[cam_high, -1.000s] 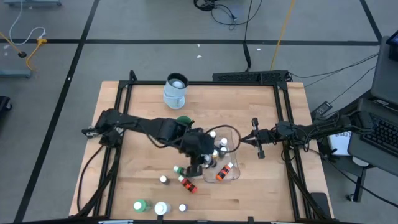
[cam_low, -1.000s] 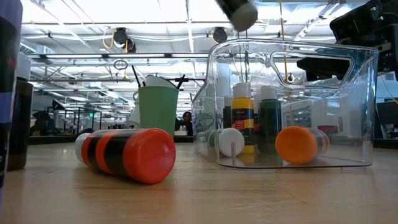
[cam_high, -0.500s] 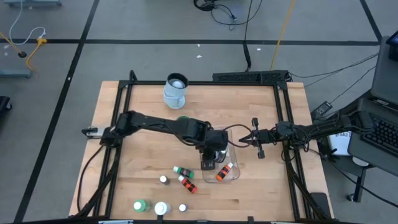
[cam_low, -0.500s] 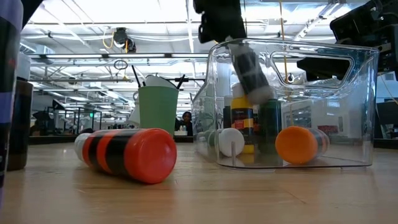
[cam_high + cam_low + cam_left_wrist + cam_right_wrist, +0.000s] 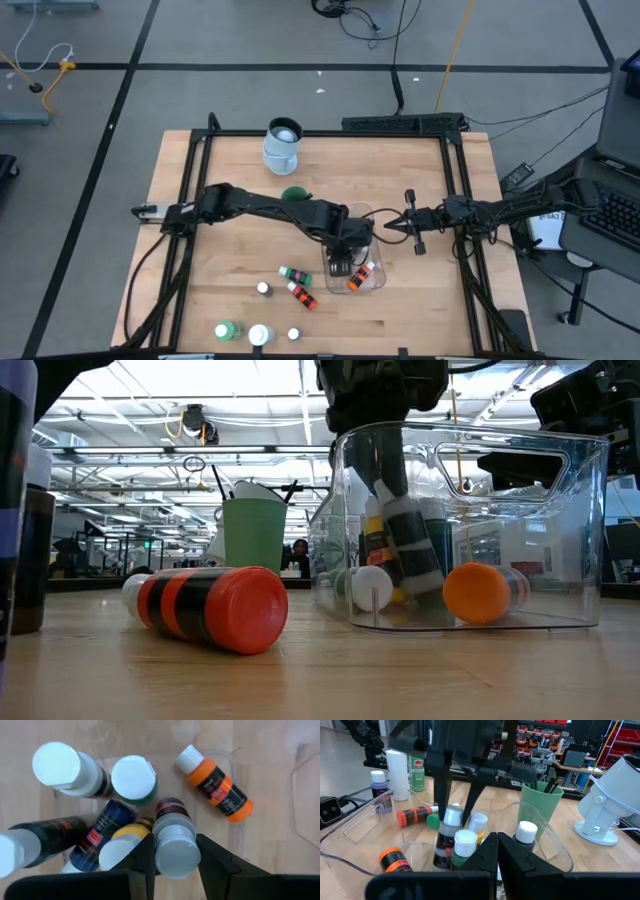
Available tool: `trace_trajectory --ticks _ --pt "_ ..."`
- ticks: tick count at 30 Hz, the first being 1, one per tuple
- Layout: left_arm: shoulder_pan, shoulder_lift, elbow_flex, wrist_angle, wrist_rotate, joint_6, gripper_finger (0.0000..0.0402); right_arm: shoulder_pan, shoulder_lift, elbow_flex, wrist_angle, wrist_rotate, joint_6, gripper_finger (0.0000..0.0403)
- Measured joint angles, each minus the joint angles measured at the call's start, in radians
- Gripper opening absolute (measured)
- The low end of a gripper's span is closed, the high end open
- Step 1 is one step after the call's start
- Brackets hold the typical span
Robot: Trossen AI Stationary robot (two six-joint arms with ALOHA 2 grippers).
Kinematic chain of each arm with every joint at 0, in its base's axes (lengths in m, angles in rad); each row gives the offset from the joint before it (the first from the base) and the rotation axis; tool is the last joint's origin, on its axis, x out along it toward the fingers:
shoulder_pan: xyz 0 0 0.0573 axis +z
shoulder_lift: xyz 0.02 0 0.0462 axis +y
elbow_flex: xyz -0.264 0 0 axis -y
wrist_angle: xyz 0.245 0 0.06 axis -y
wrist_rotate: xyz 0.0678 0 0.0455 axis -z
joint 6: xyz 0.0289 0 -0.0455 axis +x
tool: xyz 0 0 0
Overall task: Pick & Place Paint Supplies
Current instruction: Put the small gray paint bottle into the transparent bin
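My left gripper (image 5: 343,252) reaches down into the clear plastic tub (image 5: 372,281), shut on a dark paint bottle (image 5: 408,550) with a pale cap. Around that bottle, several white-capped bottles (image 5: 132,777) stand in the tub, and an orange one (image 5: 216,787) lies on the tub's floor. My right gripper (image 5: 397,226) waits shut just off the tub's right side, pointing level at it. A red-and-black bottle (image 5: 215,608) lies on its side on the table, left of the tub and nearer the front. My left gripper pinches the bottle's pale cap (image 5: 173,851) between its two fingers (image 5: 442,790). The fingers come from above, slanting steeply down. The bottle hangs below them, tilted, cap up, its lower end (image 5: 420,572) among the standing bottles. Whether it touches the tub's floor cannot be told.
Left of the tub stands a green cup (image 5: 294,194) with dark brushes, and a pale jug (image 5: 282,143) is at the far edge. Loose on the near table: a green bottle (image 5: 291,272), small bottles (image 5: 263,289), a larger green bottle (image 5: 226,330), a white jar (image 5: 259,335).
My left gripper has come down and a little toward the table's right edge, carrying the bottle from above the tub's rim to inside the tub. The bottle stays tilted in the hold. The fingers have not let go.
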Motion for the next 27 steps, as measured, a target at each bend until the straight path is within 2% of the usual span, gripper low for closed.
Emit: trace_trajectory --ticks 6,15,22,27 --pt "0.002 0.029 0.001 0.033 -0.042 -0.007 0.0101 0.0 0.0 0.0 0.0 0.0 0.0 0.0004" --pt "0.014 0.043 0.002 0.068 -0.027 0.009 0.0103 0.0 0.0 0.0 -0.001 0.0 -0.003 0.0004" --pt "0.023 0.059 -0.003 0.066 -0.034 0.005 0.0171 0.0 0.0 0.0 -0.001 0.0 -0.003 0.0004" --pt "0.023 0.04 -0.002 0.071 -0.036 0.016 0.0204 0.0 0.0 0.0 -0.001 0.0 -0.003 0.0004"
